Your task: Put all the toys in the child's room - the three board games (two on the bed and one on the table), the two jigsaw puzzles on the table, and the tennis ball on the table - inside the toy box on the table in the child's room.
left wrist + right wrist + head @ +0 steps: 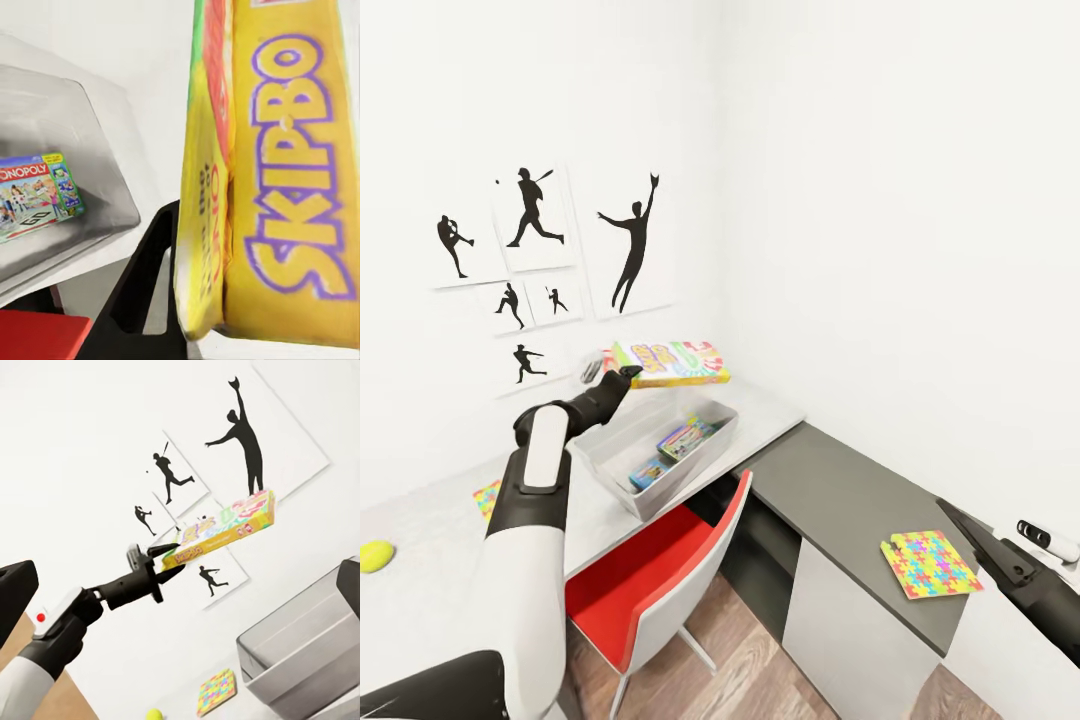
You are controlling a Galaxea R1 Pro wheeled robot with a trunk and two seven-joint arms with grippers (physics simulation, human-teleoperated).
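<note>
Left hand clamped on Skip-Bo box by one end, held level above toy box. Best lowered flat beside Monopoly box beneath before releasing; right hand is empty.

My fingers pinch glossy printed cardboard, the Skip-Bo box; at nine o'clock sits the smooth grey plastic toy box.

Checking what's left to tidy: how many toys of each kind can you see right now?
Board games: 3, the Skip-Bo box held by the left gripper and two in the bin
Jigsaw puzzles: 2
Tennis balls: 1
Total: 6
</note>
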